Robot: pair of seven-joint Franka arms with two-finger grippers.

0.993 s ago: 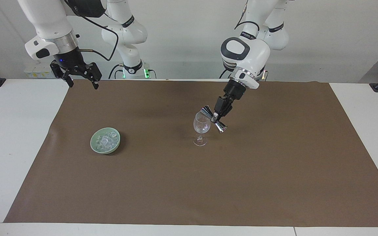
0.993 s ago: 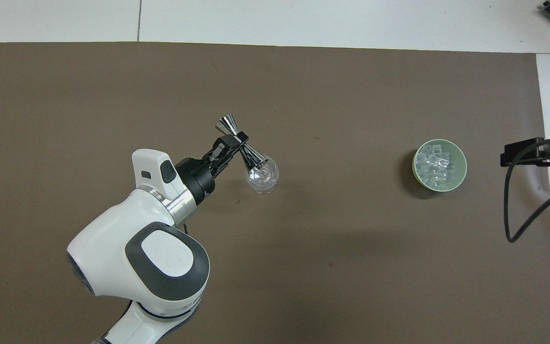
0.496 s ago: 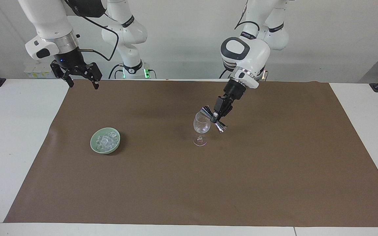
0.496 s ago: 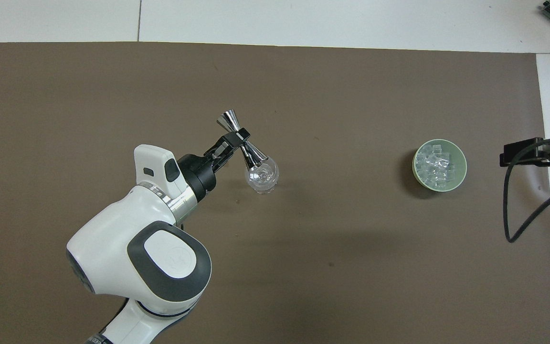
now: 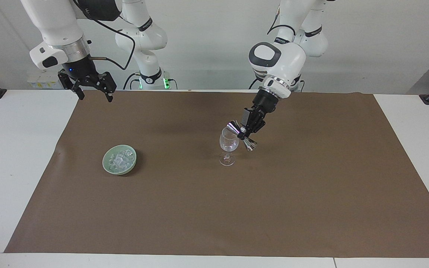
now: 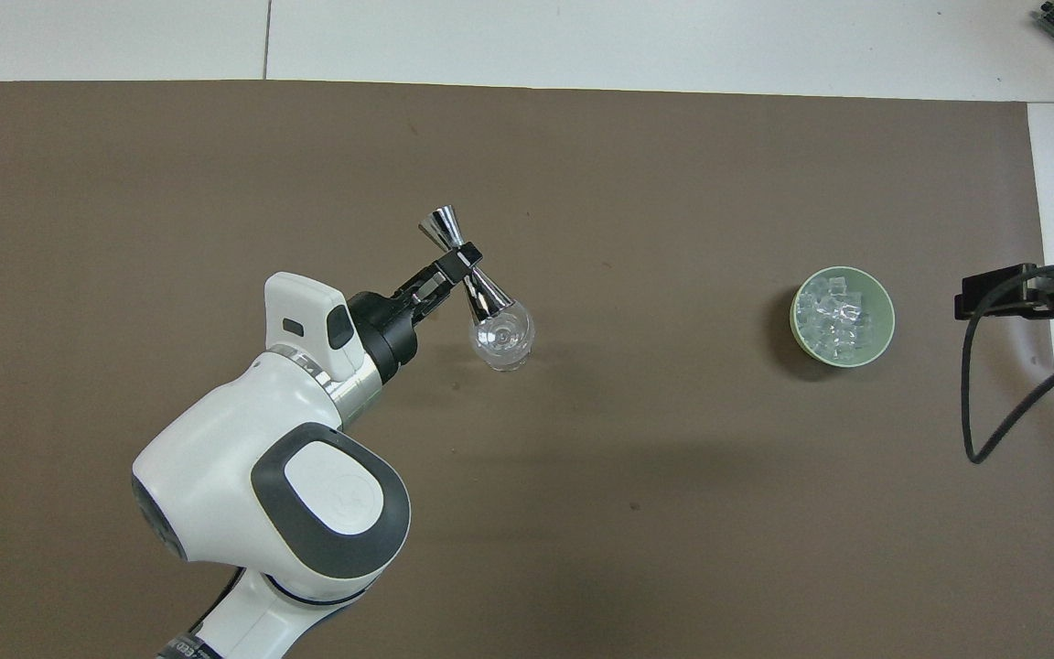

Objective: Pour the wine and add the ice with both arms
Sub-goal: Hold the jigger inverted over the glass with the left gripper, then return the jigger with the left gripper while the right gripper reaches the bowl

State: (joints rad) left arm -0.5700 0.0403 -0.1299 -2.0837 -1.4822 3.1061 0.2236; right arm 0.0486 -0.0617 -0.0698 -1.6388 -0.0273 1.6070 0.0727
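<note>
Pouring looks underway: left gripper [image 5: 243, 133] fingers clench the tilted jigger [image 5: 241, 135] over the wine glass [image 5: 228, 145]; ice [image 5: 120, 159] untouched, right gripper [image 5: 92, 91] fingers spread, waiting.

A mat [image 5: 214, 208] is spread over the table [image 5: 9, 156], and a wine glass [image 5: 228, 146] is stood upright near its middle. A bowl [image 5: 119, 160] is set on the mat well apart from the glass, toward the right arm's end of the table, and ice [image 5: 120, 159] is piled in it. A jigger [image 5: 242, 135] is held tilted in the left gripper [image 5: 245, 131], one end over the glass's rim, while the right gripper [image 5: 89, 89] is hung over the mat's edge on the bowl's side.
</note>
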